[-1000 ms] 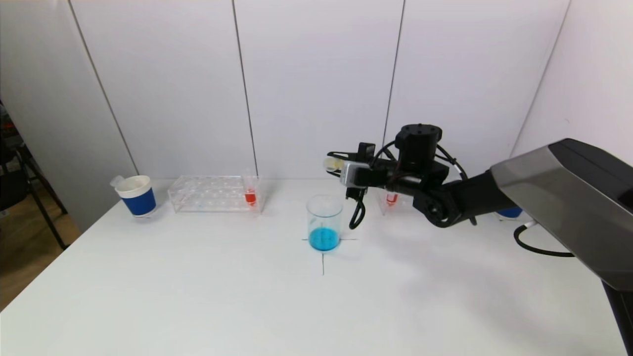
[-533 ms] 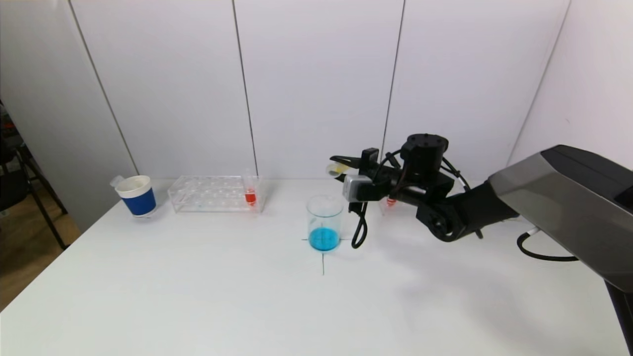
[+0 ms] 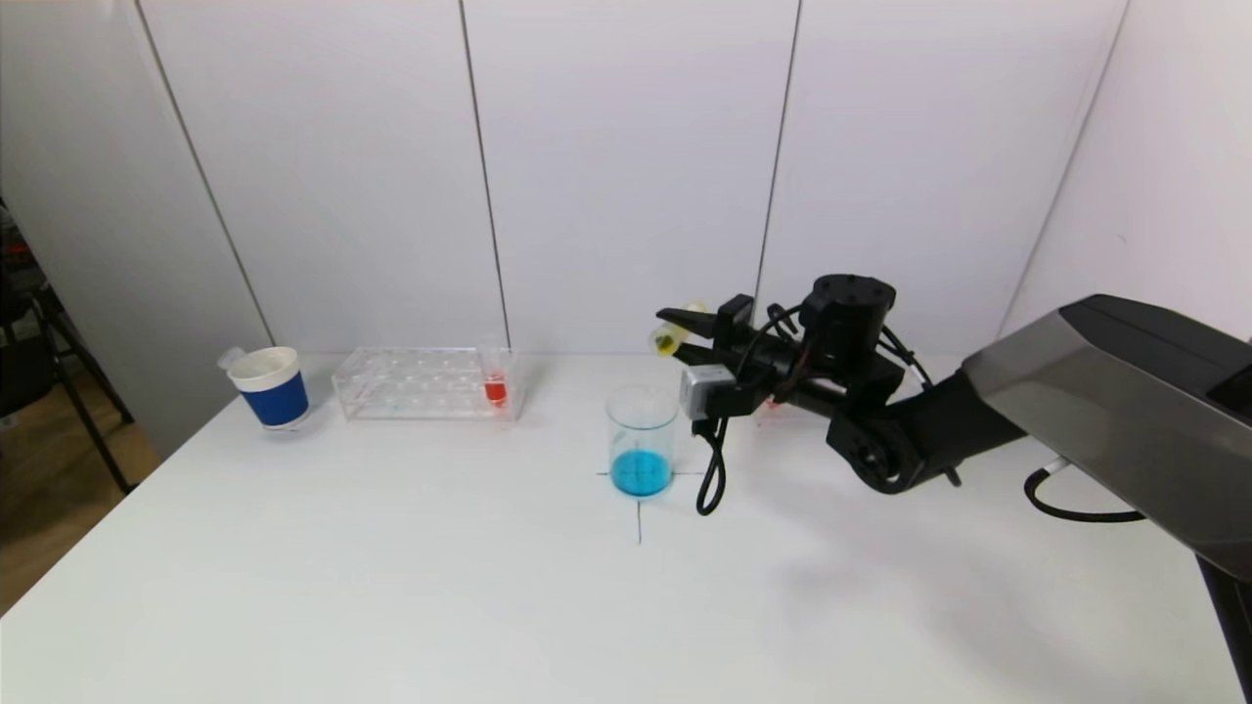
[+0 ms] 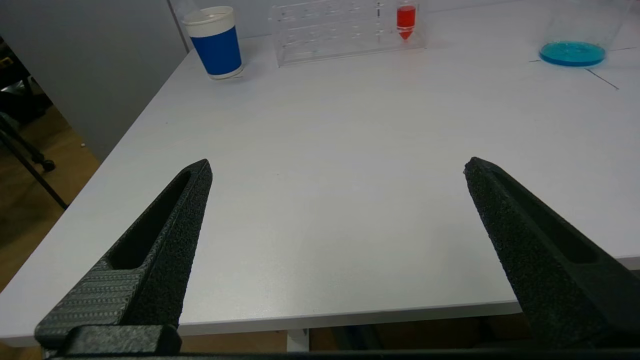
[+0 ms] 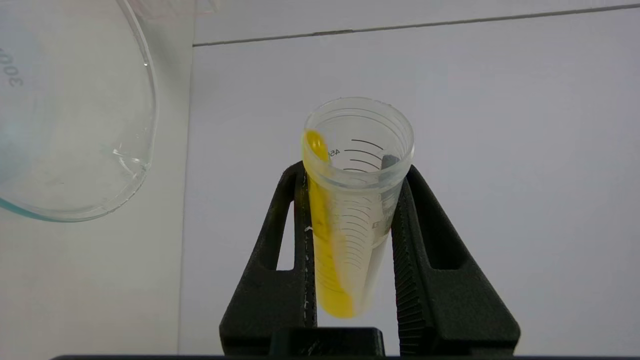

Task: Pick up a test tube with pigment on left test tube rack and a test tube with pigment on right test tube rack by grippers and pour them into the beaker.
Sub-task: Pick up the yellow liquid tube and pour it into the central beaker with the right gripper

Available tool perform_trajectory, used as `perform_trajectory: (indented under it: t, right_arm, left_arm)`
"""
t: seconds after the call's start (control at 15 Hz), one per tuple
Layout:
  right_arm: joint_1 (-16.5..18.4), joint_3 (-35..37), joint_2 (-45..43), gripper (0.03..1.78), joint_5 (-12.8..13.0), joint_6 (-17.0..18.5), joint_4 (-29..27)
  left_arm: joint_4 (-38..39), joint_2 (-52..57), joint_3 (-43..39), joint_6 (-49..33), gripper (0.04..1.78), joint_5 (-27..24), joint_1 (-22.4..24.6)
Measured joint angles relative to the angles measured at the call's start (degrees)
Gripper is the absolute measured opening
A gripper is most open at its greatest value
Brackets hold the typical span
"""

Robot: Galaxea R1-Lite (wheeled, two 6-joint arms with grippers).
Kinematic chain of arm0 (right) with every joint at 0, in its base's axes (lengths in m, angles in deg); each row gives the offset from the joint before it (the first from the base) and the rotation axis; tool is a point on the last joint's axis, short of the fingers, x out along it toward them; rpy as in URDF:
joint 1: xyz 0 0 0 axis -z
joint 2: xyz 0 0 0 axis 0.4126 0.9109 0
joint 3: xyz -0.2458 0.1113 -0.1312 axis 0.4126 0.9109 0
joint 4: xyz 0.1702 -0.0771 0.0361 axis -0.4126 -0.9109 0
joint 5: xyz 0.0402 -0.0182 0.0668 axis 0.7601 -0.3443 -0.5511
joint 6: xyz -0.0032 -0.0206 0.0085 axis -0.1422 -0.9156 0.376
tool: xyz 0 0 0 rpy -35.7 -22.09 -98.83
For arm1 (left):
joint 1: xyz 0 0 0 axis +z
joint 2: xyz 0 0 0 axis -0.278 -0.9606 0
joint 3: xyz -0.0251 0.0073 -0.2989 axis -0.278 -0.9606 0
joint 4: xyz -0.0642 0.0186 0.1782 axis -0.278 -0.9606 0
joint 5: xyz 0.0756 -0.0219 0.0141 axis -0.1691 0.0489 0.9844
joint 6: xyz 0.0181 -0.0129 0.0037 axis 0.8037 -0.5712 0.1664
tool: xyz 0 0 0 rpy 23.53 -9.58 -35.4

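My right gripper is shut on a clear test tube with yellow pigment, held tilted nearly sideways above and just right of the beaker, which holds blue liquid. In the right wrist view the tube sits between the gripper's fingers with yellow running along its lower side to the open mouth; the beaker rim is beside it. The left rack holds a red-pigment tube. My left gripper is open and empty over the table's near left edge, out of the head view.
A blue and white paper cup stands left of the left rack. The right rack is mostly hidden behind my right arm. A black cable loop hangs from the right wrist next to the beaker.
My right gripper has rolled with the tube, shifting a little right; the tube's mouth now tips down toward the beaker and yellow pigment has run to its mouth.
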Motion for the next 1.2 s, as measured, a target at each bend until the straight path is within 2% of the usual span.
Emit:
perform_trajectory:
  t: [0.87, 1.2]
  right_arm:
    - [-0.77, 0.17, 0.00, 0.50, 1.48, -4.96, -0.01]
    - [-0.61, 0.04, 0.06, 0.50, 1.65, -8.77, -0.45]
  left_arm:
    - [0.02, 0.00, 0.00, -0.01, 1.76, 0.02, -0.06]
    - [0.00, 0.00, 0.00, -0.01, 1.76, 0.02, 0.00]
